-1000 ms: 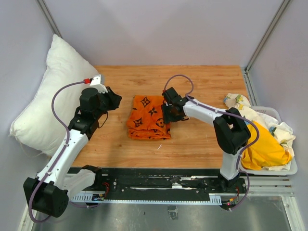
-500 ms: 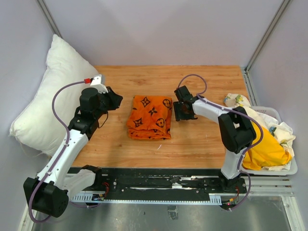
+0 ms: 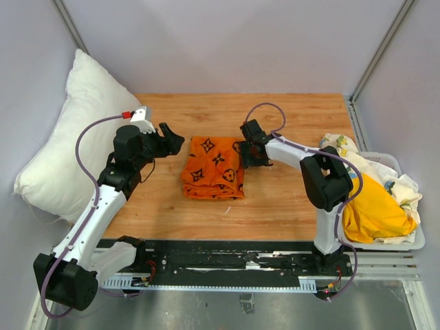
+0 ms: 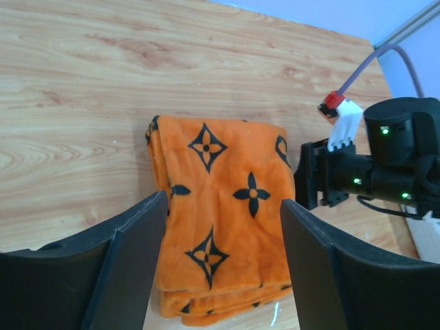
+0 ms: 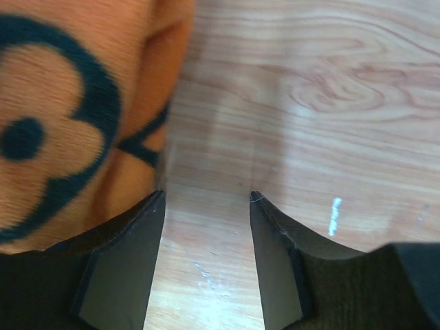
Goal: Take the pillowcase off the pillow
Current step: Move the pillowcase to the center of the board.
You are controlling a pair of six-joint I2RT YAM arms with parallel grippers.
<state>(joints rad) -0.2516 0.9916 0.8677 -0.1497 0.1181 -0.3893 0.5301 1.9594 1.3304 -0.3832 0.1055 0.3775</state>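
The orange pillowcase (image 3: 213, 167) with black motifs lies folded in the middle of the wooden table (image 3: 275, 206). The bare white pillow (image 3: 65, 148) leans against the left wall, off the table's left edge. My left gripper (image 3: 173, 143) hovers open just left of the pillowcase (image 4: 223, 213), nothing between its fingers (image 4: 130, 254). My right gripper (image 3: 247, 157) stands open at the pillowcase's right edge, low over bare wood; the fold of orange fabric (image 5: 69, 117) lies beside its left finger (image 5: 124, 254), not between the jaws.
A white basket (image 3: 405, 240) at the right edge holds a yellow cloth (image 3: 375, 210) and printed white fabrics (image 3: 344, 148). Grey walls enclose the back and sides. The right arm (image 4: 385, 165) shows beyond the pillowcase in the left wrist view.
My left gripper has opened wide from nearly shut. The right gripper drew back right from the pillowcase, then returned to its right edge, still open.
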